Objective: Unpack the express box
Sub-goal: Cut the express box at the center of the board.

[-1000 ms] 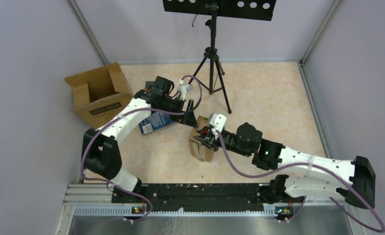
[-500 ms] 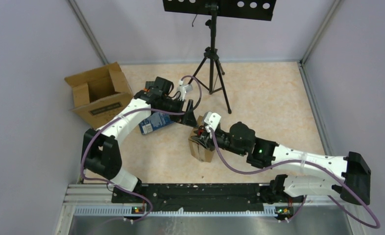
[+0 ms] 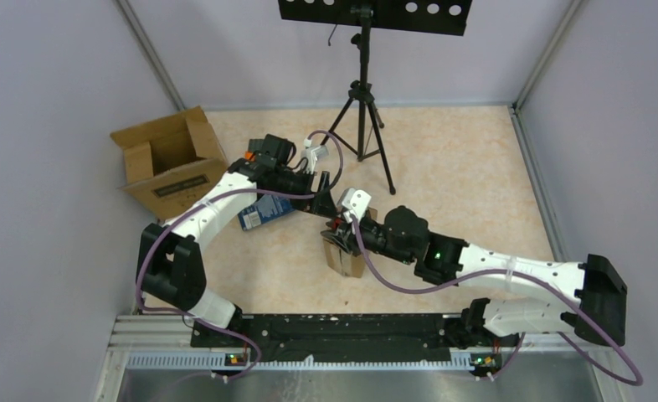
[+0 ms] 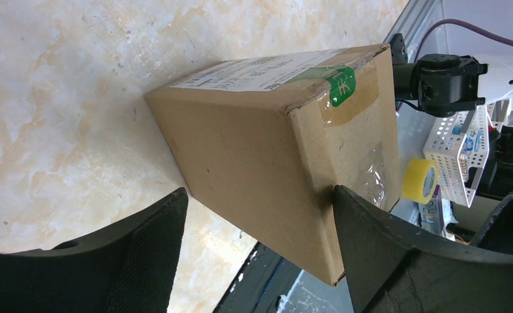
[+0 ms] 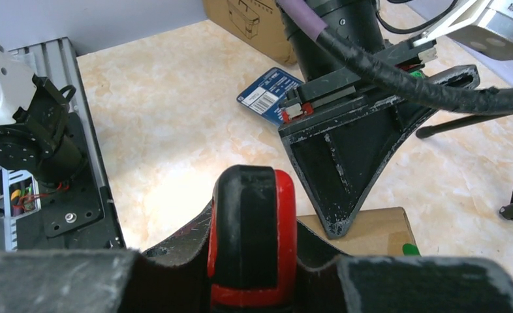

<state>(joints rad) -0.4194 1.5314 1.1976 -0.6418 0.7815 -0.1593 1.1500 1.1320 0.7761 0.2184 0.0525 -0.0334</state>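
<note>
You've got 2 cardboard boxes on the counter [image 3: 460, 167]: 1 flaps-up box [image 3: 167, 163] and 1 taped box [image 3: 345, 255]. The taped one carries 1 label [image 4: 241, 72] and 1 green tape strip [image 4: 340, 85]. There's 1 blue packet [image 3: 254, 216] and 1 tripod [image 3: 364, 109] w/ 3 legs. Arms: 2, i.e. left arm [image 3: 213, 205] and right arm [image 3: 510, 272]. Grippers: 2, i.e. left gripper [image 4: 260, 190] and right gripper [image 5: 250, 251], w/ 2 fingers [image 4: 143, 248] each, so 4 total. Also 1 red-black tool [image 5: 252, 195]. Off the counter's edge, the left wrist cam shows you 1 yellow tape roll [image 4: 418, 180] and 1 white basket [image 4: 459, 156].
</note>
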